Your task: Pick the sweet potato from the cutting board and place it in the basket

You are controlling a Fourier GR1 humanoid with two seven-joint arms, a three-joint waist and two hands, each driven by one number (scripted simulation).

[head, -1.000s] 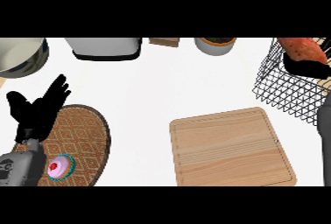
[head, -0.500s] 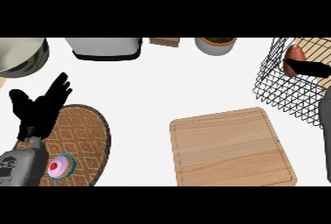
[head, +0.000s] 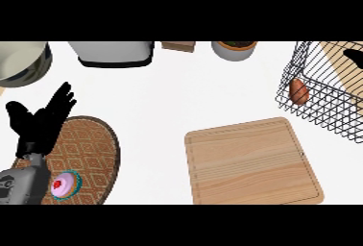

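The reddish-brown sweet potato (head: 299,91) lies inside the black wire basket (head: 312,113) at the right, against its left wall. The wooden cutting board (head: 249,163) in the lower middle has nothing on it. Only a small black bit of my right hand (head: 352,54) shows at the right edge over the basket, apart from the sweet potato. At the left my left hand (head: 37,124) rests open, fingers up, over the edge of a round woven mat (head: 92,144).
A pink round treat (head: 64,185) sits on the mat by my left forearm. Along the far edge stand a grey appliance (head: 113,53), a small wooden box (head: 177,45), a pot (head: 235,49) and a large pale round vessel (head: 21,62).
The right hand carried the sweet potato down into the basket, let it go and drew back to the right edge. The left hand has stayed still.
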